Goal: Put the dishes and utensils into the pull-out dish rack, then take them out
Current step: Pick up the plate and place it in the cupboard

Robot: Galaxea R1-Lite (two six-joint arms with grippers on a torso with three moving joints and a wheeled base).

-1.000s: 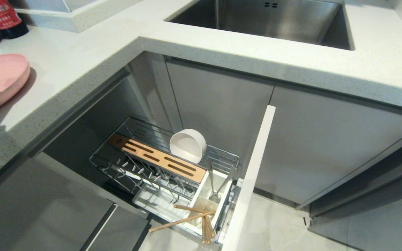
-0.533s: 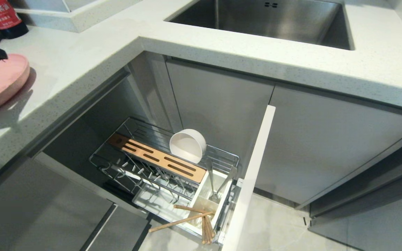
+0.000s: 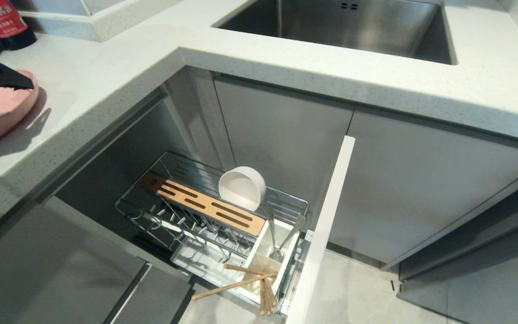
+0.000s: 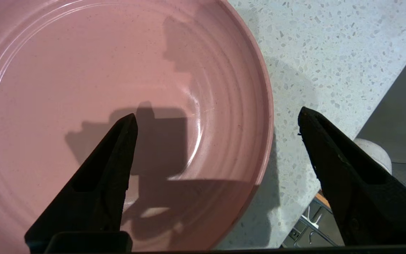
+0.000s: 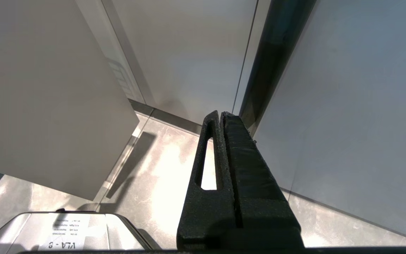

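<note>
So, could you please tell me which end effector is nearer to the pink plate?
Left. The left end effector hangs open right over the pink plate rim on the counter. The right end effector is shut, low beside the cabinet fronts, far from it.

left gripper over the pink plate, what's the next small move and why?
Probably lower the left gripper until its open fingers straddle the pink plate rim, then close. One finger is over the plate's inside, the other over the countertop, nothing is gripped, and the pull-out dish rack's plate prongs stand empty.
</note>
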